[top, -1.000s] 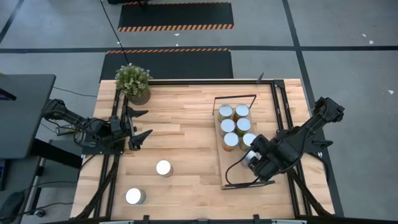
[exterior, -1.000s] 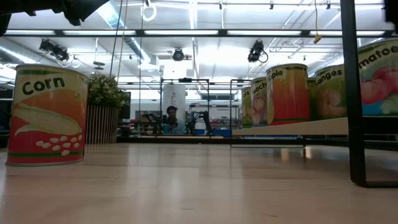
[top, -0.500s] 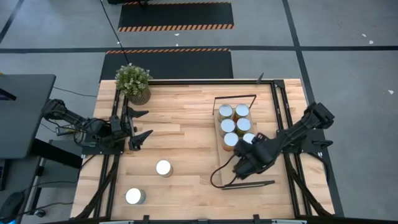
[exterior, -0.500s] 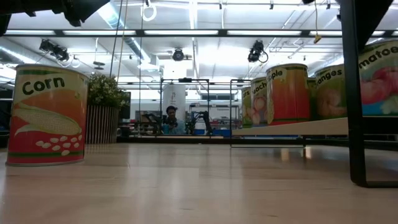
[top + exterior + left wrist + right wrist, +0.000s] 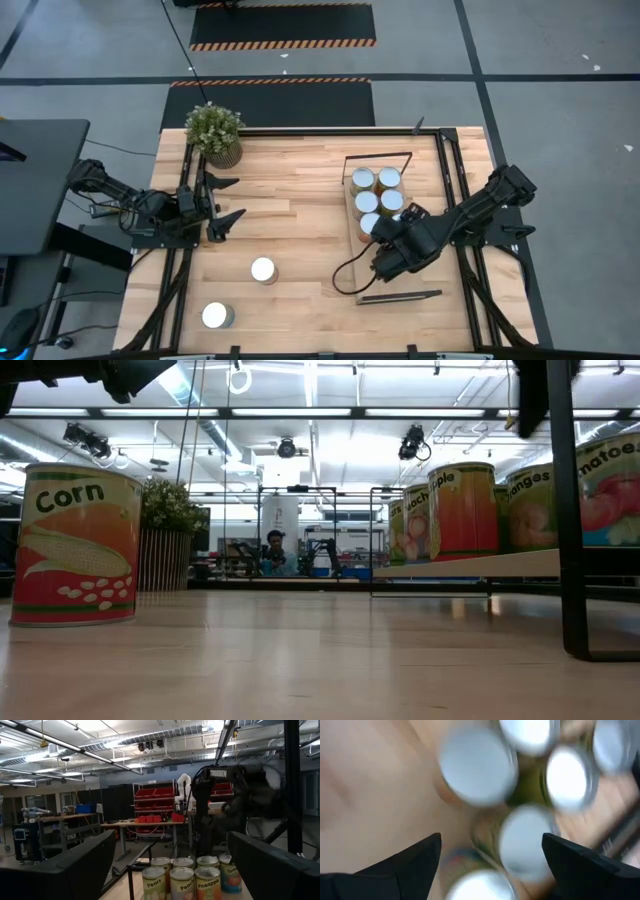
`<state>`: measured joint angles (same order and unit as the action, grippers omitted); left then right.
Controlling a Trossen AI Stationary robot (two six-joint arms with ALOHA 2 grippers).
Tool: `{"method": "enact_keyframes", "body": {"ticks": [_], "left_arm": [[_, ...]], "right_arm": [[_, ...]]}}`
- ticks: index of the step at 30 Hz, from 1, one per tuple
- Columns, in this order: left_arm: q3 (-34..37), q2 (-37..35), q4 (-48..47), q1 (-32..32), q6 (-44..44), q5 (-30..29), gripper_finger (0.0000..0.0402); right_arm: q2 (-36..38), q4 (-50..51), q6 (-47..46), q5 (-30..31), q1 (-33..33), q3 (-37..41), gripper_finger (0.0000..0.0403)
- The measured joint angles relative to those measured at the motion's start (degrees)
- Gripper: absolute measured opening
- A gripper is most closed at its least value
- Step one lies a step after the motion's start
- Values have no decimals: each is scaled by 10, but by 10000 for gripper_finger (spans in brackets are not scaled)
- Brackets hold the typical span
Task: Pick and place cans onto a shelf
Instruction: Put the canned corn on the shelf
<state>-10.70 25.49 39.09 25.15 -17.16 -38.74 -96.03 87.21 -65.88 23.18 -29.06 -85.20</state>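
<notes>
One "Corn" can (image 5: 75,545), perhaps "Tomatoes" (image 5: 608,485)

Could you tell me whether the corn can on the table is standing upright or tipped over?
Upright. In the low view the corn can stands on its base on the table, label reading level.

Robotics lab / industrial workshop: exposed ceiling ducts (image 5: 150,740), strip lights (image 5: 400,412), red parts-bin racks (image 5: 162,805), workbenches (image 5: 145,825), hazard-striped floor mats (image 5: 282,27), another robot arm (image 5: 184,785), person (image 5: 275,552) seated in background.
</notes>
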Motion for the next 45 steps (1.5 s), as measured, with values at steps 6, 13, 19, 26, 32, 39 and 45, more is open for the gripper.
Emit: {"method": "enact_keyframes", "body": {"ticks": [6, 13, 19, 26, 32, 39, 45], "left_arm": [[0, 0, -4, 0, 1, 0, 389], [-15, 0, -125, 0, 55, 61, 389], [-41, 14, -263, 0, 117, 191, 389], [-131, 55, -415, 2, 268, 149, 389], [-220, 118, -602, 4, 419, 159, 389], [-252, 210, -722, 44, 599, 203, 389], [-261, 264, -767, 72, 710, 249, 389]], "right_arm": [[-4, -132, 148, 83, -4, -61, 354], [-5, -421, 388, 98, 15, -45, 354], [-34, -533, 507, 73, 39, -39, 354], [-84, -574, 633, -16, 81, -39, 354], [-129, -675, 736, -129, 120, -39, 354], [-164, -678, 765, -140, 120, -39, 354], [-163, -661, 802, -142, 128, -39, 354]]}}
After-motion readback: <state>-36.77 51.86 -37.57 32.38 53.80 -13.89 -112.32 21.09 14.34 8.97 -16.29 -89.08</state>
